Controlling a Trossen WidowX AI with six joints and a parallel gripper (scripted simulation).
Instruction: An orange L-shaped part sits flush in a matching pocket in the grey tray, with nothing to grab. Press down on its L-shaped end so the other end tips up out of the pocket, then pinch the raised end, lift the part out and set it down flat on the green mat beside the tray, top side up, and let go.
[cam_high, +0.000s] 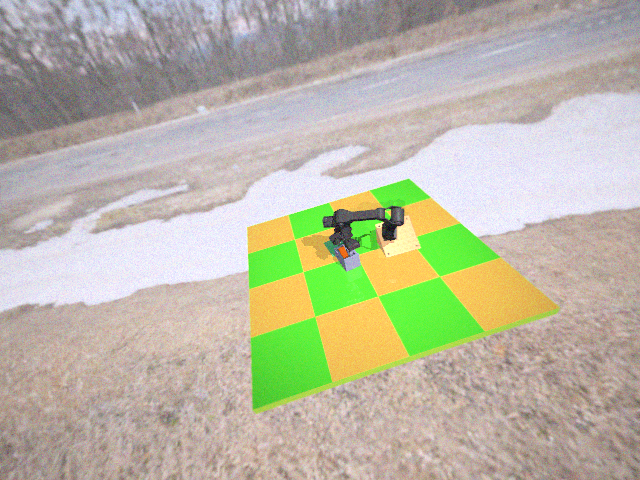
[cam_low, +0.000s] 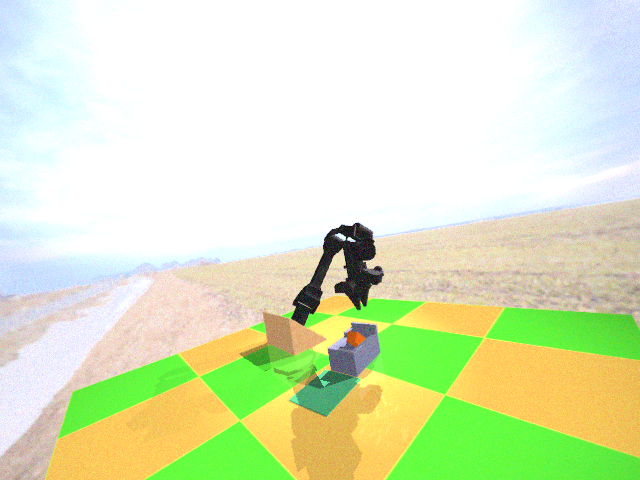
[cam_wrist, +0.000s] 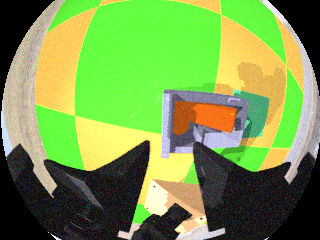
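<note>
- The tool hangs in the air above the grey tray, clear of it, with its fingers pointing down.
- Its two dark fingers stand partly apart, with nothing between them; the wrist view shows only desk, tray and the arm's tan base plate through the gap.
- The orange L-shaped part is in the tray's pocket but not flush: one end is tipped up above the tray's top face, as the exterior view shows.
- In the wrist view the orange L-shaped part shows as an L inside the grey frame, with grey pocket floor bared beside it.
- The grey tray sits near the middle of the desk, towards its far edge in the top view, on the line where a green square meets an orange one.
- The green mat lies flat on the desk just beside the tray, on the side towards the exterior camera; nothing rests on it.
- The arm rises from a tan base plate that lies near the middle of the desk, and bends over towards the tray.
- The desk is a checker of green and orange squares, and its glossy top mirrors the arm and tray.
</note>
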